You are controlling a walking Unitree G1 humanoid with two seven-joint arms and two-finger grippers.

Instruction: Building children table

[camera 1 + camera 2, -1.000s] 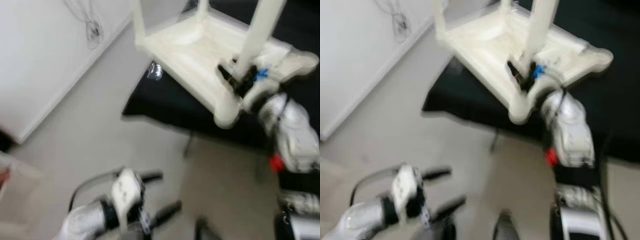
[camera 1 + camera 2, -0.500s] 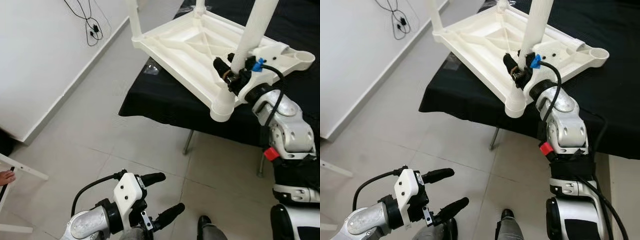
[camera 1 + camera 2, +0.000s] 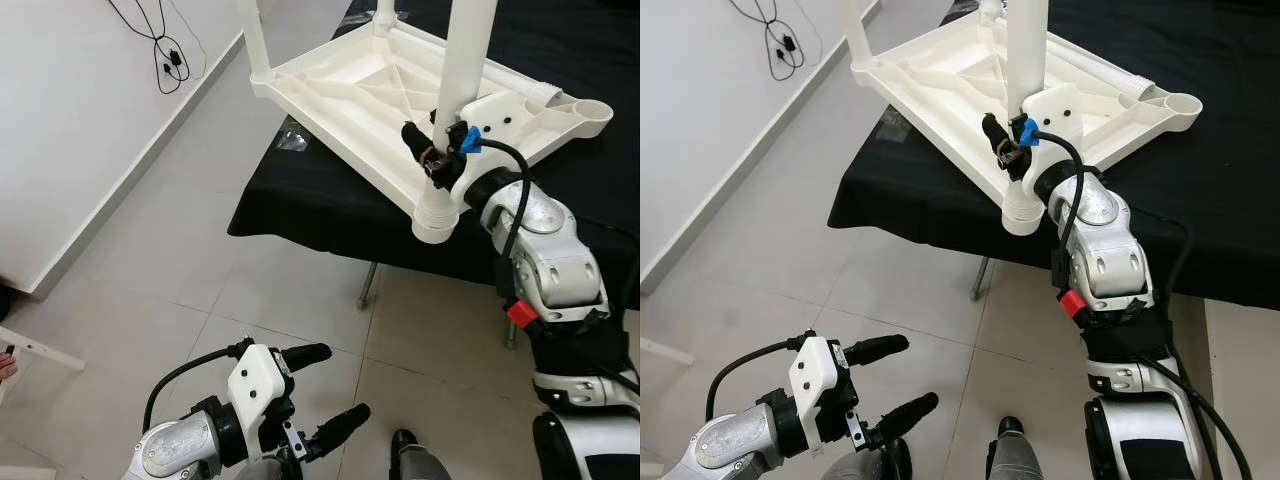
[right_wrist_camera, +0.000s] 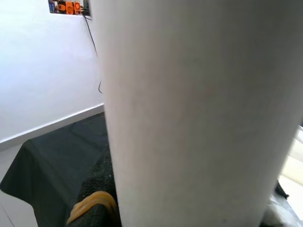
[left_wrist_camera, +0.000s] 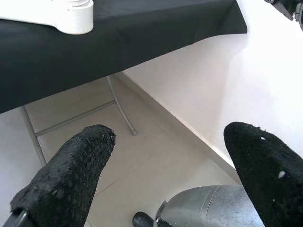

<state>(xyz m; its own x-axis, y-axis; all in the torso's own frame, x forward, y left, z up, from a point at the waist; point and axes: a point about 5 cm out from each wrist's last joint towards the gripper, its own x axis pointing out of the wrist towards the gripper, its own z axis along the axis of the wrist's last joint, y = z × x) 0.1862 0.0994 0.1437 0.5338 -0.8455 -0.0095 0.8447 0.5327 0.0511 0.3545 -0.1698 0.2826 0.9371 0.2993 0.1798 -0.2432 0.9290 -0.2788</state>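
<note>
Head views: upturned white table top [image 3: 350,95] on black-covered bench [image 3: 320,205], near corner overhanging bench edge. Right gripper [image 3: 432,160] clamped on white leg [image 3: 462,75] just above corner socket [image 3: 437,215].

Left wrist view: left gripper [image 5: 170,165] idle, fingers apart, below bench.

Right wrist view: leg against finger. Advice: keep leg plumb, press straight into socket.

right pincer [image 3: 432,160] clamped, left pincer [image 3: 322,390] spread
</note>
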